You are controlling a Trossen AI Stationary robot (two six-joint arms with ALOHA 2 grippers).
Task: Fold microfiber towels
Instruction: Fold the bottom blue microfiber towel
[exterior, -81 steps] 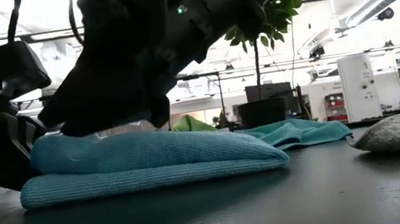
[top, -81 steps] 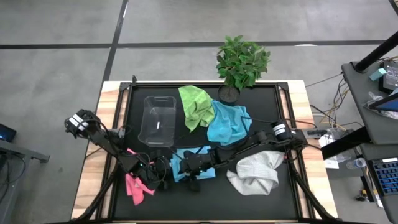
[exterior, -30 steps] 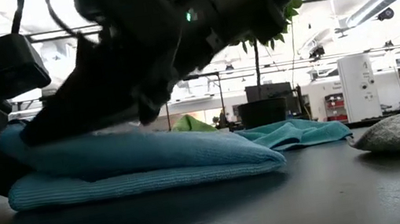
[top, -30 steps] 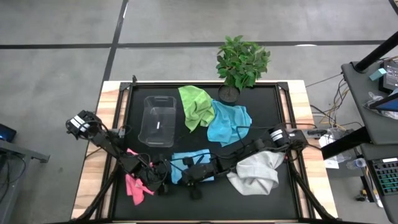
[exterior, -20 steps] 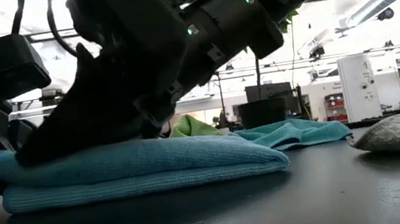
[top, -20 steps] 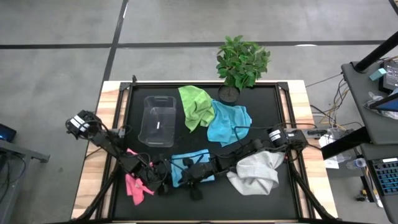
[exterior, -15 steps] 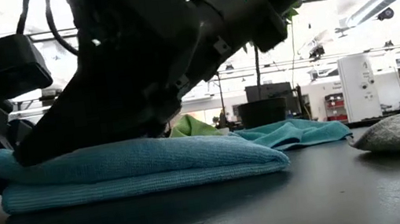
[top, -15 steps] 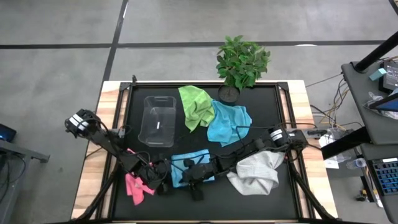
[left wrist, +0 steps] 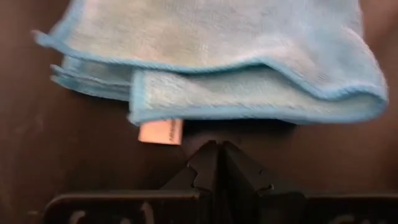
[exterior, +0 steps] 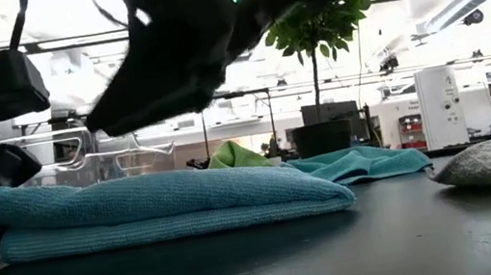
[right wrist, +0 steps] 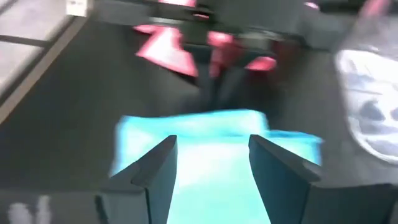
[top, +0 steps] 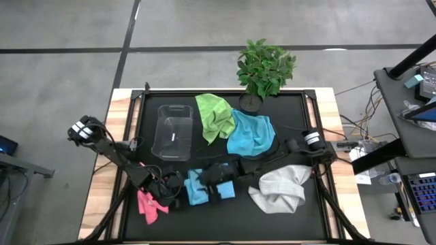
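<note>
One folded blue towel (top: pixel 204 188) below parted right jaws; left jaws clenched beside it.

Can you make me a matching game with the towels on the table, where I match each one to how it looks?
Things:
1. folded light blue microfiber towel
2. lime green microfiber towel
3. pink microfiber towel
4. pale grey-white microfiber towel

Places:
A. crumpled, right near corner
B. near the left table edge
C. neatly stacked, front middle
D. next to the clear plastic bin

Pairs: 1-C, 2-D, 3-B, 4-A
</note>
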